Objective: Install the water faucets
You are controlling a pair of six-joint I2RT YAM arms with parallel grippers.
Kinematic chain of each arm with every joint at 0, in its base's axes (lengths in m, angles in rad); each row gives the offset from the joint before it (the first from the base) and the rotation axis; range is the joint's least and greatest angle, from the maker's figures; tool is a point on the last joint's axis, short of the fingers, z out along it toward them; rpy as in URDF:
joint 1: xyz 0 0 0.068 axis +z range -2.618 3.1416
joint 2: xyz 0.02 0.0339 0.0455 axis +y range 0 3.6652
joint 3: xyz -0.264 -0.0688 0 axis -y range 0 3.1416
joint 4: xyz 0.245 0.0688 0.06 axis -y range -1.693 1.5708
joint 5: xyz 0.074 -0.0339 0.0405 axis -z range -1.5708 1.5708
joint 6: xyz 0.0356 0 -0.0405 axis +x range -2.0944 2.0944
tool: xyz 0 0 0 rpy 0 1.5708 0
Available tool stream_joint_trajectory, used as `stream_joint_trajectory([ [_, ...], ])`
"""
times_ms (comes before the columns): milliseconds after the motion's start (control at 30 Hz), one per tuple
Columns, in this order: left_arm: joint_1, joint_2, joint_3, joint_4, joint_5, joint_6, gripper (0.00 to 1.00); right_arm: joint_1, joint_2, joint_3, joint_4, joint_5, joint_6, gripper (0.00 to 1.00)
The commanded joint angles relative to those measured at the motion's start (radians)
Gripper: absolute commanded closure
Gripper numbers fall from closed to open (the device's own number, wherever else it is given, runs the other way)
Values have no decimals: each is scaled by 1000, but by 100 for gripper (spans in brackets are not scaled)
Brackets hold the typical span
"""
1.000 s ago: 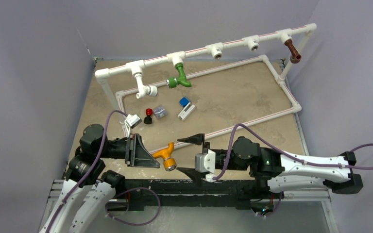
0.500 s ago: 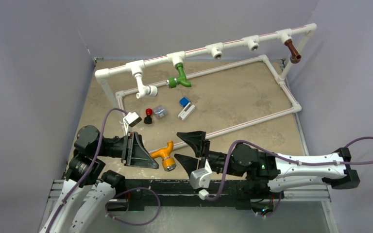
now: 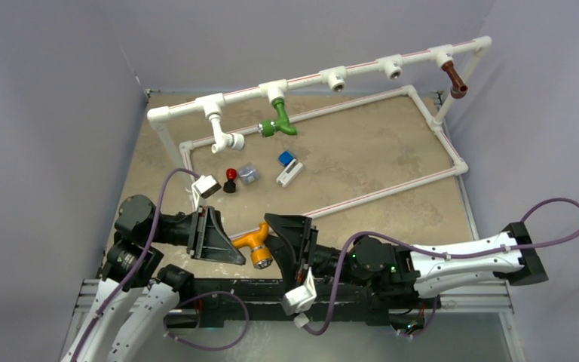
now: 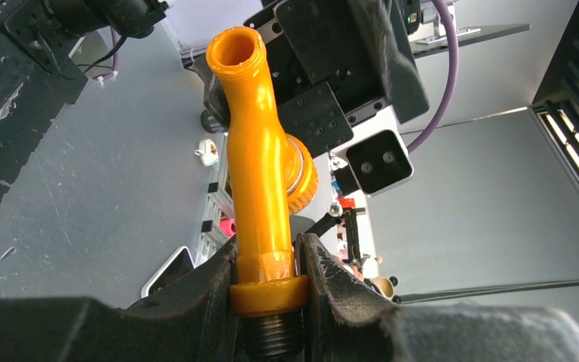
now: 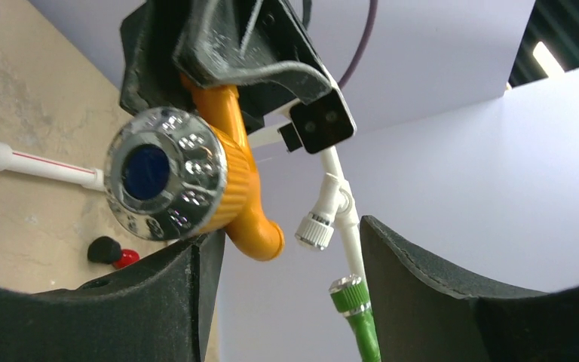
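Observation:
My left gripper [image 3: 225, 243] is shut on the threaded end of the orange faucet [image 3: 250, 241] and holds it level above the table's near edge. In the left wrist view the jaws [image 4: 268, 290] clamp the faucet's collar [image 4: 265, 296] and its spout points away. My right gripper [image 3: 285, 245] is open, right beside the faucet's silver round cap [image 3: 262, 259]. In the right wrist view the cap [image 5: 162, 183] sits just above my left finger [image 5: 158, 302], not between the jaws [image 5: 286, 286]. The green faucet [image 3: 280, 121] and the brown faucet [image 3: 455, 79] hang from the white pipe rail.
The white pipe frame [image 3: 422, 113] spans the back of the table, with a white tap [image 3: 225, 138] at its left and two bare tee sockets [image 3: 337, 78] [image 3: 392, 68]. A red-and-black knob [image 3: 230, 179], a small grey piece [image 3: 249, 173] and a blue-and-white piece [image 3: 286, 166] lie mid-table.
My right arm has swung left and its open gripper has rolled and closed in on the orange faucet's capped end. My left gripper has held the faucet nearly still.

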Motion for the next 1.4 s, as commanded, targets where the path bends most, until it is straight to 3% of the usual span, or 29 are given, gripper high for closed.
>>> stream_joint_trajectory([
  [0, -3, 5, 35, 20, 19, -6, 100, 14, 26, 6, 108, 6, -108, 34],
  [300, -2, 4, 34, 10, 30, -1, 100, 18, 80, 17, 110, 4, -162, 53],
  [633, -3, 11, 36, -21, 23, 24, 100, 29, 90, 27, 93, 26, -129, 100],
  [733, -3, 14, 48, -55, 15, 60, 100, 31, 75, 16, 95, 27, -105, 100],
  [800, -3, 20, 69, -95, 5, 98, 92, 30, 65, 9, 92, 28, -83, 100],
  [933, -3, 43, 153, -223, -38, 226, 66, 31, 46, 6, 57, 34, -14, 100],
  [1067, -3, 77, 265, -399, -112, 373, 52, 31, 43, 32, -60, 55, 105, 100],
  [1367, -3, 63, 418, -615, -297, 643, 40, 28, 93, 246, -370, 3, 629, 100],
])
